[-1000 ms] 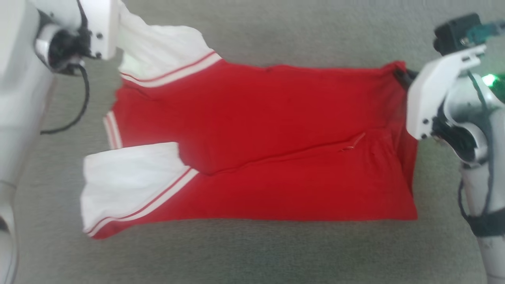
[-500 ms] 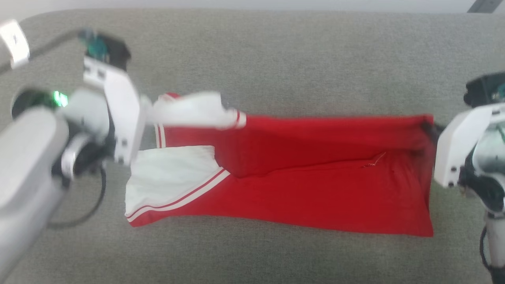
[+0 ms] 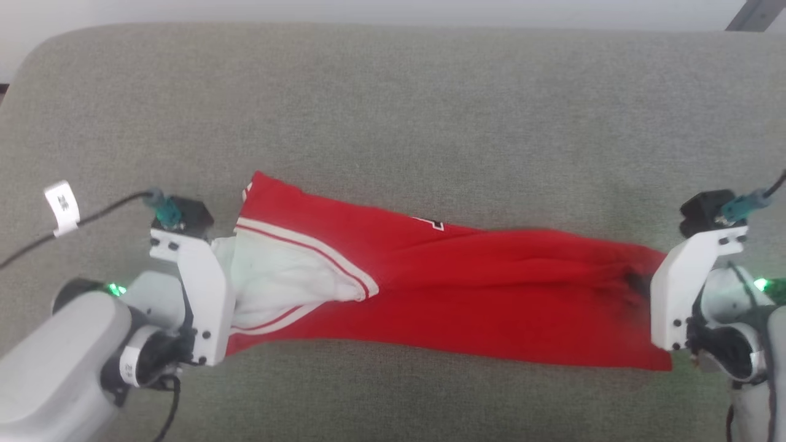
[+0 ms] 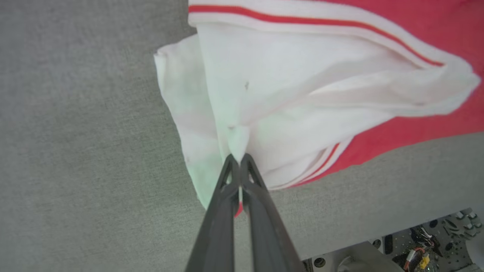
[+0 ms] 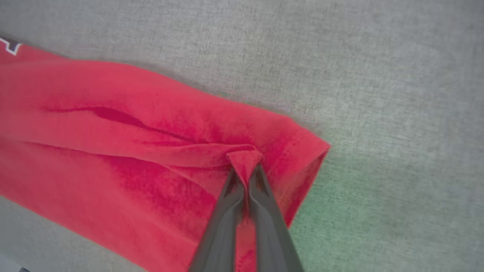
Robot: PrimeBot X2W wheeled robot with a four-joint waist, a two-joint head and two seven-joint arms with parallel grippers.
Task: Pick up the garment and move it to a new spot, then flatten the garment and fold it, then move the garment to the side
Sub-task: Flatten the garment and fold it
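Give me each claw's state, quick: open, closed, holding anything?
Left claw: closed, pinching a white panel of the red-and-white fabric basketball jersey.
Right claw: closed, pinching the same jersey's red end.

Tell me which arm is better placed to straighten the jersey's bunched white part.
Left, probably: the left end effector pinches that white panel of the garment; the right end effector holds the far red hem.

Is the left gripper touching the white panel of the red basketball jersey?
Touching. The left wrist view shows the left gripper shut, with a small peak of white panel pinched between its tips, on the red basketball jersey.
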